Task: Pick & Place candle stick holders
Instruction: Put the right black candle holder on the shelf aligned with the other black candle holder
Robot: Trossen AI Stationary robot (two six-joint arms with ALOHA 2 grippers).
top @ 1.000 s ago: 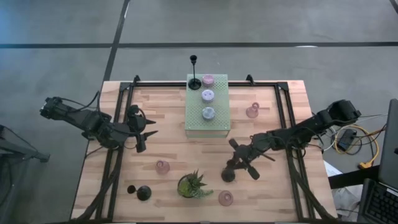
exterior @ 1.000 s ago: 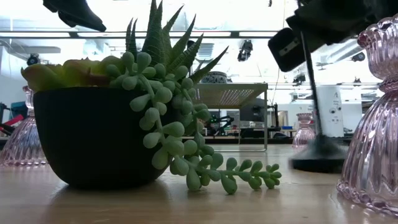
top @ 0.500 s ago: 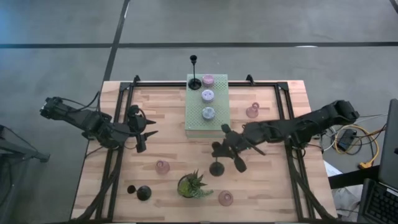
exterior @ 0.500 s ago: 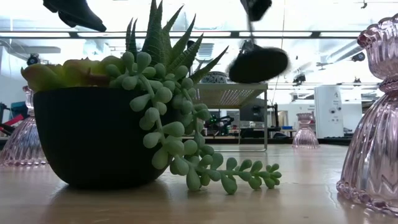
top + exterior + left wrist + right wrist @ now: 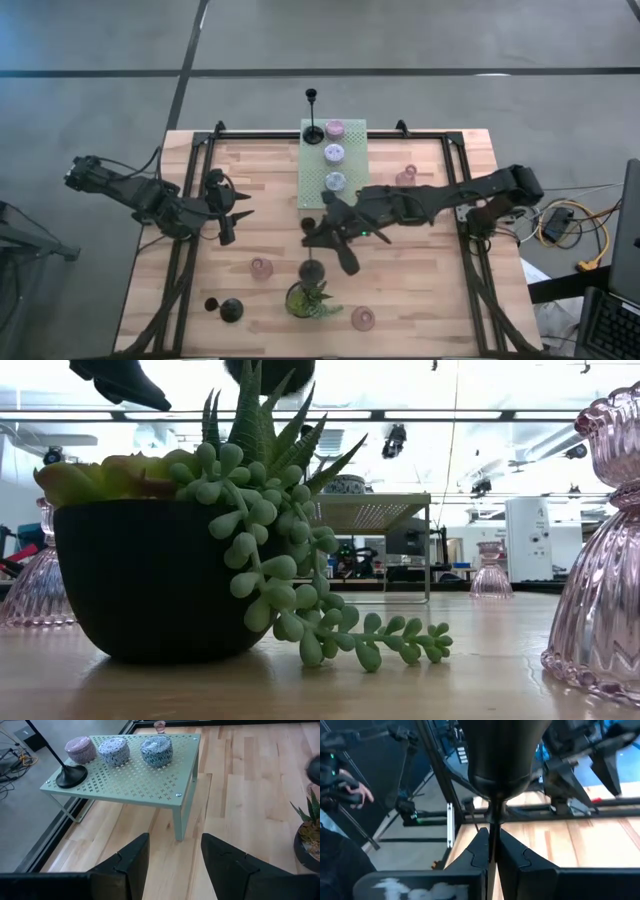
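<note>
My right gripper [image 5: 325,243] is shut on a black candle stick holder above the table's middle, over the spiky potted plant [image 5: 310,298]. Its round base [image 5: 311,270] also shows in the low view [image 5: 270,372]. My left gripper [image 5: 228,215] waits open and empty at the table's left. The pale green perforated box [image 5: 333,195] carries one black holder [image 5: 313,133] and three squat lilac-grey holders [image 5: 334,153]. Three pink glass holders [image 5: 405,179], [image 5: 261,267], [image 5: 363,318] and one black one [image 5: 231,310] are on the table. My right gripper pinches the black holder's thin stem [image 5: 493,827] between its two fingers, just below the cup, far from the round base [image 5: 500,755]. The fingers come from the table's right. The holder is lifted clear of the table and held about upright, its base down.
The perforated box stands at the far middle, with free spots on its top [image 5: 150,782]. The potted plant is at the near middle, right under the held holder. Black frame rails [image 5: 455,170] run along the table's sides. A person's hand [image 5: 357,795] shows beyond the table.
My right gripper has lifted the black holder off the table at the near right and carried it up and toward the table's left, staying shut on the stem. The holder has gone from upright on its base to held about upright in the air.
</note>
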